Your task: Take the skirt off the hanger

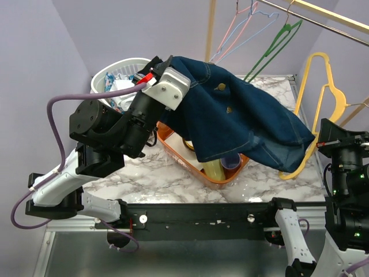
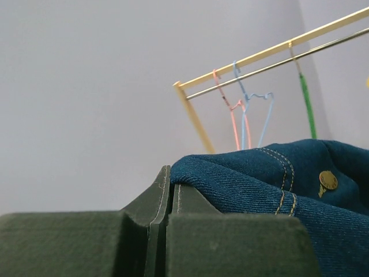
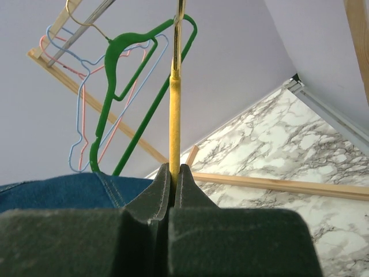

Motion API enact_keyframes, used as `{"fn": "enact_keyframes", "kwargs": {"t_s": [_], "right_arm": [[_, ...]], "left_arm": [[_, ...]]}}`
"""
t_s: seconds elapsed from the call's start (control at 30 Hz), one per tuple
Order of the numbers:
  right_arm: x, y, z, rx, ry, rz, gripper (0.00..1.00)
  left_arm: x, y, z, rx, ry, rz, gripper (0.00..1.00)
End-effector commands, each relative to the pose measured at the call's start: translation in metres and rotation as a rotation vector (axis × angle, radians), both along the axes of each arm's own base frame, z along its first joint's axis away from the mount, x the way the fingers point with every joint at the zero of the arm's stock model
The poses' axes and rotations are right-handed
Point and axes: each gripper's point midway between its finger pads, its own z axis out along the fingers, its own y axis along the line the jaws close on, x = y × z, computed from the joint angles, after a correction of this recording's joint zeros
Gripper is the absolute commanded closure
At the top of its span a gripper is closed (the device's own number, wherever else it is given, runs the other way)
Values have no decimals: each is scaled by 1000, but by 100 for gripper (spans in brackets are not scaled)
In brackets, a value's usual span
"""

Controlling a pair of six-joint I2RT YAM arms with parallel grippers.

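Spanning the whole scene, one marble-patterned table [image 1: 144, 179], with a gold clothes rack [image 2: 259, 55] standing along its far and right sides.

Item: dark blue denim skirt [image 1: 242, 115], brass buttons showing. It is held up off the table and stretches from the far left down to the near right, sagging over the orange bin. Its right hem lies against the lower part of the yellow hanger; whether it is still fastened there cannot be told.

Item: white laundry basket [image 1: 109, 75], far left corner, with cloth inside.

Item: orange bin [image 1: 213, 179], centre, holding cups and partly hidden under the skirt.

Item: yellow hanger [image 3: 174, 104], right side, standing steeply upright.

Item: green hanger [image 3: 115, 52], on the rack, with a blue wire hanger [image 2: 262, 115] and a pink one [image 2: 235, 121] beside it.

Item: left gripper [image 2: 168, 173], raised at far left, fingers pressed together on the skirt's upper edge.

Item: right gripper [image 3: 173, 170], near right, fingers pinching the yellow hanger's thin bar.
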Motion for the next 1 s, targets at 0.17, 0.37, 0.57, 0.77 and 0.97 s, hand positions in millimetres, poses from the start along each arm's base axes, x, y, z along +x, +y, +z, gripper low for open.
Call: {"fn": "enact_keyframes", "kwargs": {"t_s": [0.17, 0.37, 0.57, 0.77, 0.97], "right_arm": [[-13, -5, 16, -33, -68, -38, 99], [-18, -1, 21, -44, -85, -19, 99], [-20, 4, 22, -52, -93, 6, 99], [-19, 10, 22, -58, -99, 41, 99], [-19, 11, 22, -72, -118, 48, 99]], "left_arm": [[32, 51, 25, -114, -35, 289, 100], [72, 58, 15, -170, 56, 317, 100], [124, 90, 21, -210, 31, 527, 100], [178, 131, 35, -239, -60, 725, 100], [218, 160, 32, -292, -93, 746, 100]]}}
